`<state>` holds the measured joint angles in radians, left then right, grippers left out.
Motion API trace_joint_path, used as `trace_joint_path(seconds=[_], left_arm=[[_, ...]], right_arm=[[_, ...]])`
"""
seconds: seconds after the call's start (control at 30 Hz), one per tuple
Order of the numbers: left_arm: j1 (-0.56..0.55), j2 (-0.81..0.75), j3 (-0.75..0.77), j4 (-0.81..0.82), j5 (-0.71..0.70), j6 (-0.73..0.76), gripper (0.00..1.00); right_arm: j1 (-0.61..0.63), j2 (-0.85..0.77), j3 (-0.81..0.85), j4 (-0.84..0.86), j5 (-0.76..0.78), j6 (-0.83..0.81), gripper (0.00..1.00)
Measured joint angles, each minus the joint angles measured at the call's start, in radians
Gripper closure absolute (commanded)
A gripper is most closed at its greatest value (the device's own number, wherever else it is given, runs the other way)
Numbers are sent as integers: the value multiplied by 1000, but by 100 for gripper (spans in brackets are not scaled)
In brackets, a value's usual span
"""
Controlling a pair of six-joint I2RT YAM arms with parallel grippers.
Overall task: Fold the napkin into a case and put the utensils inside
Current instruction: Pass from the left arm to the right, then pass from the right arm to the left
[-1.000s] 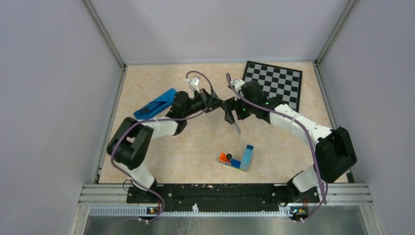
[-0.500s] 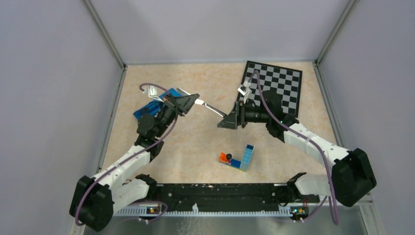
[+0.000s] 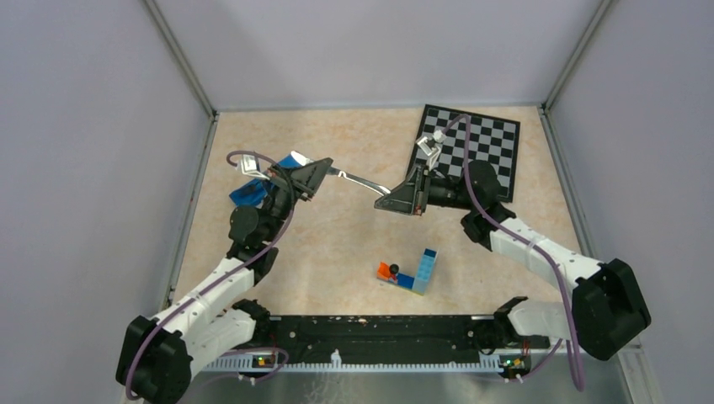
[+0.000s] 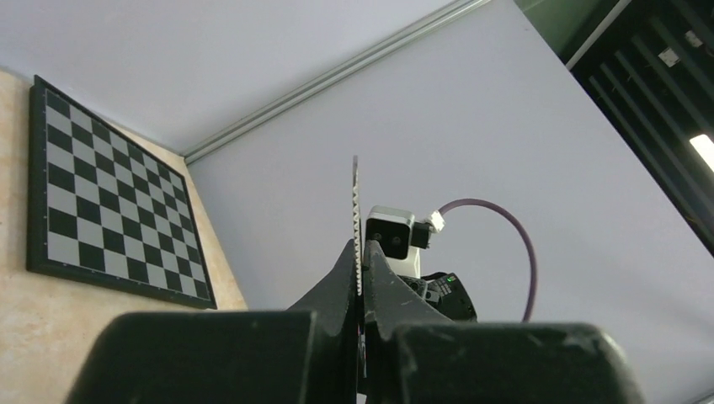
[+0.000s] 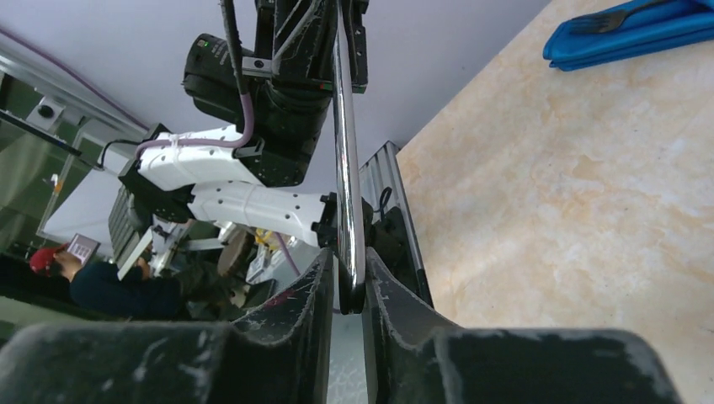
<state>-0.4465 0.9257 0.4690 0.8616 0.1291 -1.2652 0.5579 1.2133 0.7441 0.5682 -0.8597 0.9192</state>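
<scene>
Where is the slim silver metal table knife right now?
In the top view, the silver metal knife hangs between the left gripper, on its blade, and the right gripper, on its handle, left of the black-and-white chessboard.

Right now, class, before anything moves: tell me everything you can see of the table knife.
The knife is slim, silver-grey, shiny metal. It hangs slanted, apparently above the table, bridging the two grippers. The left gripper pinches its blade, whose serrated edge shows edge-on between the fingers. The right gripper clamps the smooth, rounded handle end. Nothing else touches it.
</scene>
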Motion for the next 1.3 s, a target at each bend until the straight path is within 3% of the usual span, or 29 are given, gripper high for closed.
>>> trace_joint_path(seconds=[0.1, 0.23, 0.33, 0.37, 0.47, 0.57, 0.63, 0.73, 0.87, 1.0, 1.17, 1.3], left_arm=[[0, -1, -6, 23, -3, -21, 100], [0, 0, -29, 25, -3, -28, 100], [0, 0, -38, 26, -3, -42, 100], [0, 0, -39, 29, -3, -48, 100], [0, -1, -39, 46, 2, -53, 98], [2, -1, -40, 42, 9, -45, 50], [3, -23, -39, -24, 14, -30, 23], [3, -123, -32, -222, 10, 33, 8], [3, -322, 49, -589, -53, 199, 7], [3, -427, 240, -904, -122, 476, 16], [3, -287, 492, -1132, 16, 845, 20], [-11, -143, 566, -1248, 136, 1120, 19]], right_arm=[[-1, 11, 0, 36, -2, 19, 71], [-2, 29, 0, 61, -2, 33, 68], [-2, 32, 0, 73, -2, 34, 86], [-3, 34, 0, 76, 0, 35, 99], [-4, 38, 0, 75, 0, 44, 100], [-5, 41, 0, 69, -3, 39, 100], [-6, 41, 3, 38, 0, 7, 100], [-26, 35, 7, -56, 2, -44, 100], [-90, 14, 11, -206, -19, -127, 100], [-126, -10, 19, -411, -48, -283, 100], [-126, -58, 19, -552, -74, -397, 100], [-121, -76, 22, -592, -92, -440, 100]])
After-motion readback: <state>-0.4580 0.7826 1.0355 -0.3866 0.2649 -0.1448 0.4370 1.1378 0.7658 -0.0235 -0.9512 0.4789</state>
